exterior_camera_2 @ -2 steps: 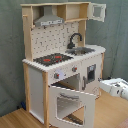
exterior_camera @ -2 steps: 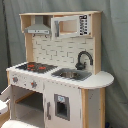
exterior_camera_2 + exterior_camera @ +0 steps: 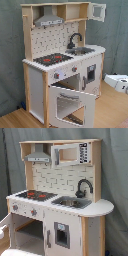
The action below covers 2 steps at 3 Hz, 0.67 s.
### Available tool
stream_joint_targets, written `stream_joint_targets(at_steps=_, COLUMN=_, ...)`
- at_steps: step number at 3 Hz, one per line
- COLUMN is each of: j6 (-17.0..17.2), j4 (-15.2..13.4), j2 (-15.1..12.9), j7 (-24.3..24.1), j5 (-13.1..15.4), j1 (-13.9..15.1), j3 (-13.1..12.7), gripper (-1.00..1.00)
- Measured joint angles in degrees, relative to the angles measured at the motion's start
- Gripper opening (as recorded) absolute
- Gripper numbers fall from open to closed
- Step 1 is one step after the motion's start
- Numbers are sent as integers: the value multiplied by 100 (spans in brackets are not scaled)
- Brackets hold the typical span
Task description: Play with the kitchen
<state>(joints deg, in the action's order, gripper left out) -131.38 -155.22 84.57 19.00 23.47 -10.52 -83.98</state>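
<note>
The tall white and light-wood toy kitchen (image 3: 55, 203) (image 3: 62, 60) stands on the wooden floor (image 3: 112, 107), its windowed oven door (image 3: 72, 106) hanging open. My white hand (image 3: 119, 81) sits low beside it at the second exterior view's right; whether it is clenched I cannot tell.

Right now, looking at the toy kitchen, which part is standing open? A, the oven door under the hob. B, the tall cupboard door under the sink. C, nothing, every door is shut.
A: in the second exterior view the windowed oven door stands swung out sideways below the hob, while the cupboard door under the sink sits flush.
</note>
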Motion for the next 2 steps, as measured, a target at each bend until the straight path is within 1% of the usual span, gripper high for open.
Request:
stream_joint_targets(at_steps=1, j6=212, j4=349, j2=62, j7=144, j5=185, j1=10, j3=336, gripper=100)
stream_joint_targets(at_steps=2, j6=395, j4=834, j2=59, j7=120, j5=405, j1=115, j3=553, gripper=100)
